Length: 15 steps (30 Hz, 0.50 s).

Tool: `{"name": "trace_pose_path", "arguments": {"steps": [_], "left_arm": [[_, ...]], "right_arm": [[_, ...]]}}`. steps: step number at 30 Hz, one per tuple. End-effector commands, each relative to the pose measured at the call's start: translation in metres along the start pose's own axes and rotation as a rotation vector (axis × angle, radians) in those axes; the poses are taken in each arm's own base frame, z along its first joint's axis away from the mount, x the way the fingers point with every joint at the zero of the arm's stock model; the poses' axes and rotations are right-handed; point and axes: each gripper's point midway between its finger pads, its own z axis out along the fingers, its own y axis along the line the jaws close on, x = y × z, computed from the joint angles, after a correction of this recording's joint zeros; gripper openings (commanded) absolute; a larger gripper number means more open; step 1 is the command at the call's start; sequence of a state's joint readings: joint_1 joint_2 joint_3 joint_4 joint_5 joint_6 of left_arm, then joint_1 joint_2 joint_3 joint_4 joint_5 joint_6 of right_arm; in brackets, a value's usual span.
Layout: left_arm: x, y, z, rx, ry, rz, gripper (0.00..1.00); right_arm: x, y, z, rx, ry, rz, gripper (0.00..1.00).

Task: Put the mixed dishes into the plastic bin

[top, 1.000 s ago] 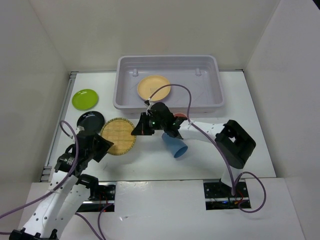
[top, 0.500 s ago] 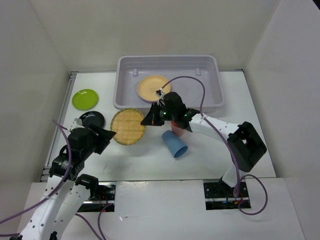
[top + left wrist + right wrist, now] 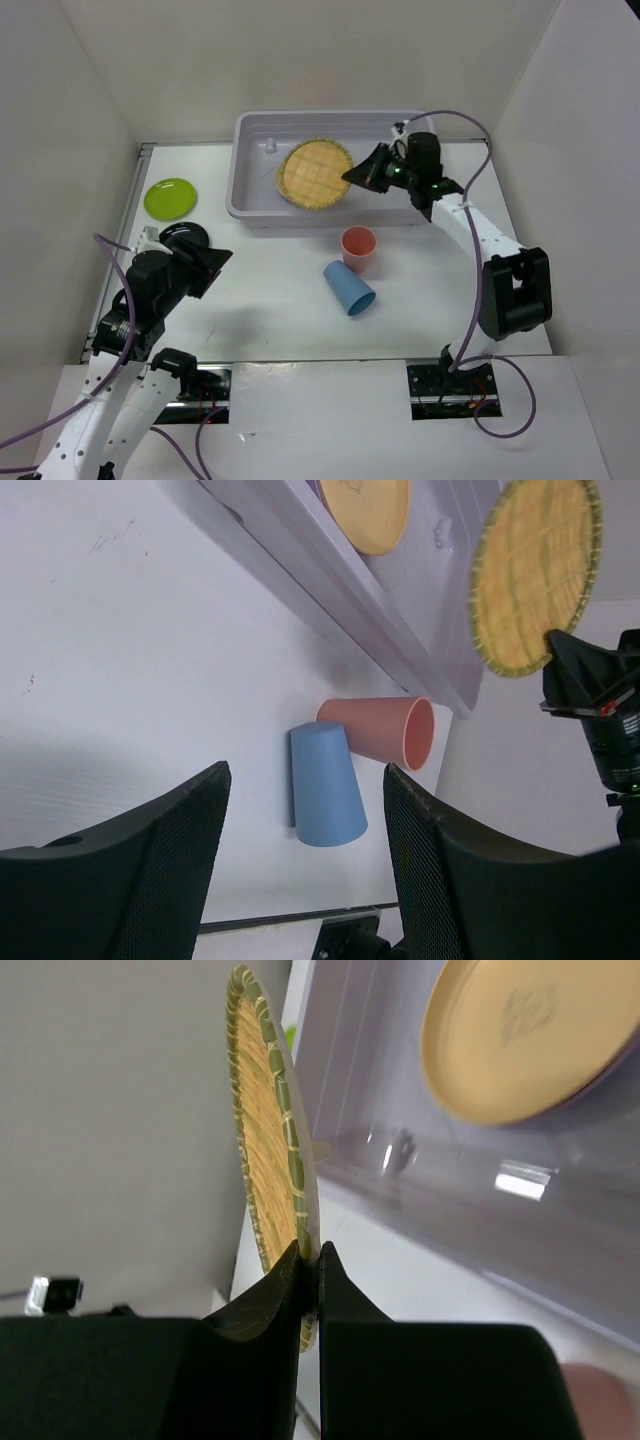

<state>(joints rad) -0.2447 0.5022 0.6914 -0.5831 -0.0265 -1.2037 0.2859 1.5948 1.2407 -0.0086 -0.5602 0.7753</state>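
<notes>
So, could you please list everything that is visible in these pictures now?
plastic bin: 1, pale lavender-grey, far side of table
woven plate: 1, tan, gripped at rim, over the bin
orange-yellow plate: 1, inside the bin
lime green plate: 1, table, far left
black plate: 1, table, left, partly hidden
salmon-red cup: 1, upright, table centre
blue cup: 1, lying beside the salmon-red cup
table: 1, white
left gripper: 1, black, open, empty
right gripper: 1, black, shut on woven plate

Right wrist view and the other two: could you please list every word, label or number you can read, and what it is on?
Nothing readable in any view.
orange-yellow plate: a faint mark at its middle, too blurred to read.
plastic bin, blue cup, salmon-red cup: no label visible.
</notes>
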Motion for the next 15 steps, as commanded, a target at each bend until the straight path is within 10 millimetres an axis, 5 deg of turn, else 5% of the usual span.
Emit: {"name": "trace_pose_path", "arguments": {"steps": [1,7,15], "left_arm": [[-0.005,-0.016,-0.004,0.056,-0.011,0.024,0.7],[-0.007,-0.02,-0.004,0.065,-0.016,0.042,0.7],[-0.01,-0.02,0.0,0.041,-0.017,0.064,0.71]], "right_arm": [[-0.056,0.002,-0.016,-0.053,-0.107,-0.015,0.0],[-0.118,-0.074,-0.028,0.05,-0.239,0.069,0.0],[-0.14,-0.163,-0.023,0.253,-0.26,0.152,0.0]]}}
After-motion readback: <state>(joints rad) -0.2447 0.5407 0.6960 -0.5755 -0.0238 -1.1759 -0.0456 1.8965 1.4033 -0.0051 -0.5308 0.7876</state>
